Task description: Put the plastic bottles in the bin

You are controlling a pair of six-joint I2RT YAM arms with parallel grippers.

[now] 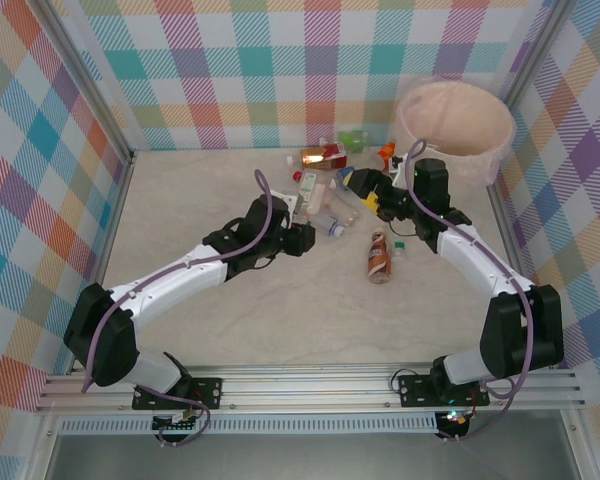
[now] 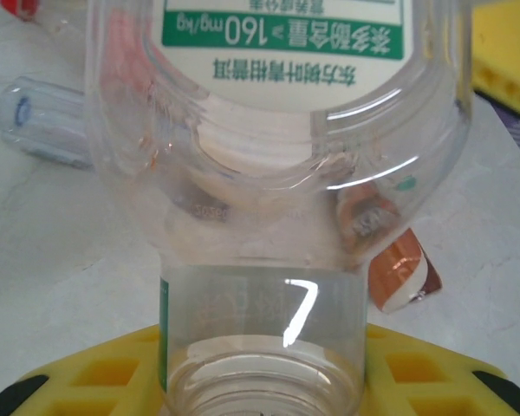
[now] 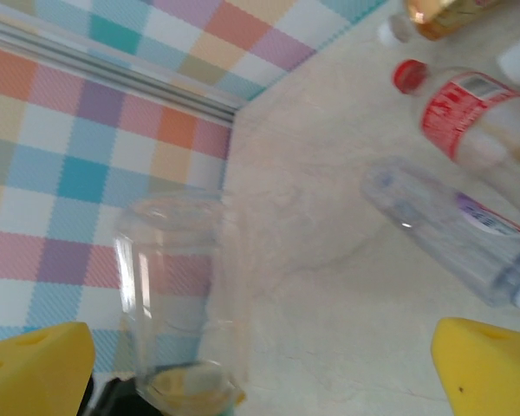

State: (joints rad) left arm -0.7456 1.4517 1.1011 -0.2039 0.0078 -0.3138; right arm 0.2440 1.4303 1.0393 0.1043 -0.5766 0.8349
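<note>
Left gripper (image 1: 300,207): pressed together on the neck of a green-labelled bottle (image 2: 286,130), with the yellow pads (image 2: 87,386) against both sides. That bottle is held in the air at about 12 o'clock from the centre of the table (image 1: 200,200), above the cluster. Right gripper (image 1: 372,193): spread wide. Nothing is between its pads. The bin (image 1: 504,135) sits in the far right corner, at roughly 2 o'clock from the left gripper, and the right arm lies across that line.

Risks noted:
- A neck hold leaves the long body free to swing, so a quick lift could pivot the bottle or pull it out of the pads.
- The straight path to the bin crosses the right arm, so a clash is likely unless that arm clears or the carry goes high.
- The round bottles packed in the cluster could scatter if either arm nudges them.
- A low release could strike the bin's rim and bounce the bottle back onto the table.

Count from overhead: one bin, two arms, and eight bottles made out, all but the green-labelled one on the table.
- the green-labelled one
- a clear one
- a blue-capped bottle (image 1: 330,228)
- a brown bottle (image 1: 380,258)
- a small bottle (image 1: 400,250) just beside the brown one
- an orange-labelled bottle (image 1: 320,155)
- a green bottle (image 1: 352,140)
- an orange-capped bottle (image 1: 385,155)

The cluster overlaps, so the bottle tally is not firm.
</note>
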